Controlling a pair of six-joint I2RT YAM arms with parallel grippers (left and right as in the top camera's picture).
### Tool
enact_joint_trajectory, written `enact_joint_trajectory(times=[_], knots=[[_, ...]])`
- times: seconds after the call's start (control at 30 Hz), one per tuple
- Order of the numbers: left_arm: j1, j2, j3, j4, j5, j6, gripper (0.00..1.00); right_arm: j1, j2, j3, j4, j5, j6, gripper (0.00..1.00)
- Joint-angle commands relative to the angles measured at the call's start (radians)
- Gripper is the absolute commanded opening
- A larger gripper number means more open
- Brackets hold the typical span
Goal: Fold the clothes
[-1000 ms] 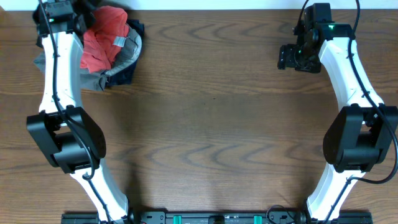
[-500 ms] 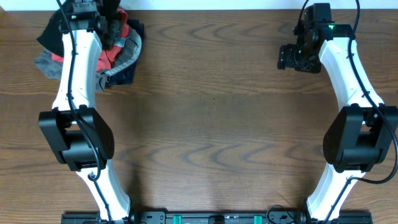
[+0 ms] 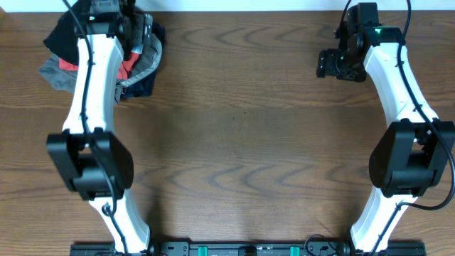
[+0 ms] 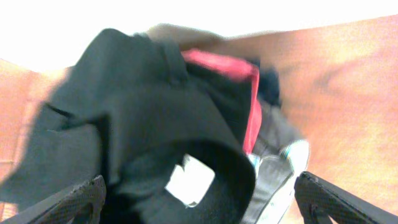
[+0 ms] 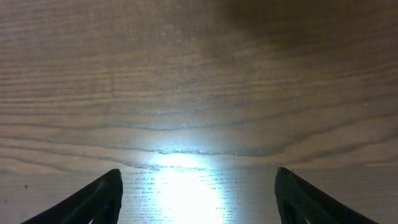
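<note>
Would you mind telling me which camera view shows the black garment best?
The left wrist view: the black garment fills the frame close up, with the red shirt behind it. Overhead shows only a dark edge beside the left arm. The right wrist shows only table.

A red shirt [image 4: 221, 64] and a grey garment [image 3: 54, 74] lie heaped at the far left corner of the wooden table [image 3: 242, 142].

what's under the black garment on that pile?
In the left wrist view, a strip of red shirt and part of a grey garment stick out from under the black garment. The rest of both is covered, so how far they run beneath cannot be seen.
</note>
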Motion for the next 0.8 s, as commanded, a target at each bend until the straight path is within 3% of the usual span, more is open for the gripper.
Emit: enact_joint_trajectory(times=[0.0,0.13,0.37,0.5,0.77], knots=[[0.016,-0.129,0.032,0.053,-0.003,-0.077,0.98,0.01,-0.021,0.013,0.008,-0.004,0.015,0.76],[0.047,-0.124,0.03,0.159,-0.003,-0.077,0.98,0.018,-0.021,0.009,-0.002,-0.003,0.01,0.76],[0.133,0.045,0.029,0.324,-0.003,-0.077,0.98,0.028,-0.021,-0.038,-0.003,-0.003,0.003,0.79],[0.175,0.163,0.029,0.312,-0.003,-0.079,0.98,0.028,-0.021,-0.077,0.002,-0.003,0.002,0.8],[0.182,0.42,0.029,0.139,-0.003,-0.17,0.98,0.027,-0.021,-0.116,0.023,-0.003,0.002,0.82]])
